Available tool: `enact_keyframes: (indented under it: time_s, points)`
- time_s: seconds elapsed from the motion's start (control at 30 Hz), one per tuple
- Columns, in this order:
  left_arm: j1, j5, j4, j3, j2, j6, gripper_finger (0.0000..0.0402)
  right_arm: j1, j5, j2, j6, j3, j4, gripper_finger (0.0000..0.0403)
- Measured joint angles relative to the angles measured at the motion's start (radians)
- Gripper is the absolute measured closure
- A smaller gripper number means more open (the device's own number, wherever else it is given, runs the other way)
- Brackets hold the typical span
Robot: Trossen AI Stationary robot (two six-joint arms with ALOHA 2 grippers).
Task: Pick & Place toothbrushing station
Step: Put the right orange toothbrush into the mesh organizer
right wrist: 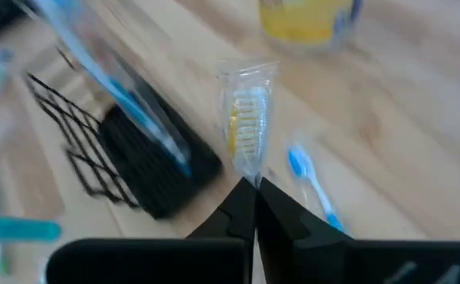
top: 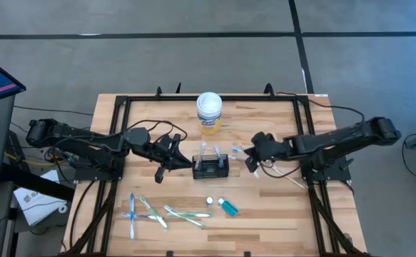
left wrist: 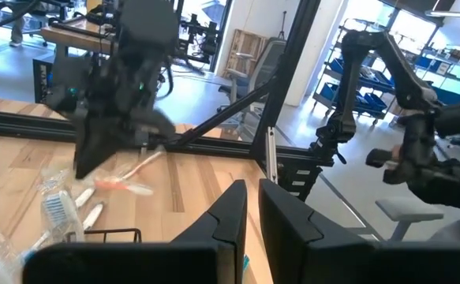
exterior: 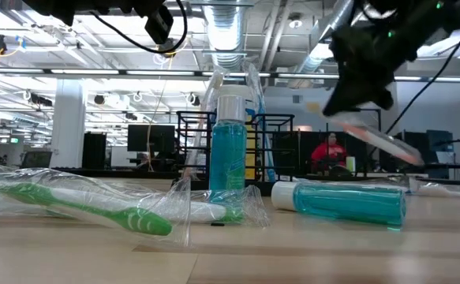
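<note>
Right gripper is clenched on the neck of a wrapped toothbrush, just right of the caddy, which sits mid-table in front of the canister. Left gripper waits just left of the caddy, jaws nearly closed and holding nothing visible. Judgement: the pinch is just below the brush head, so the lift should be slow and level, carrying the brush head-up over the caddy rim before release.

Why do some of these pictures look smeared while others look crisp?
The right wrist view streaks the black wire-mesh caddy, suggesting camera motion; the low view keeps the upright blue-liquid bottle crisp against glaring ceiling lights; the high view is evenly lit and sharp.
</note>
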Motion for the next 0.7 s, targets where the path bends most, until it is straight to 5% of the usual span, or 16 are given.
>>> enact_keyframes:
  time_s: [0.23,0.7]
  points:
    - [0.0,0.0,0.0,0.0,0.0,0.0,0.0371,0.033,0.126,-0.066,-0.167,0.0,0.177,0.0403]
    - [0.0,0.0,-0.006,0.0,0.0,0.024,0.0371,0.035,0.15,0.031,-0.466,0.0,0.54,0.0403]
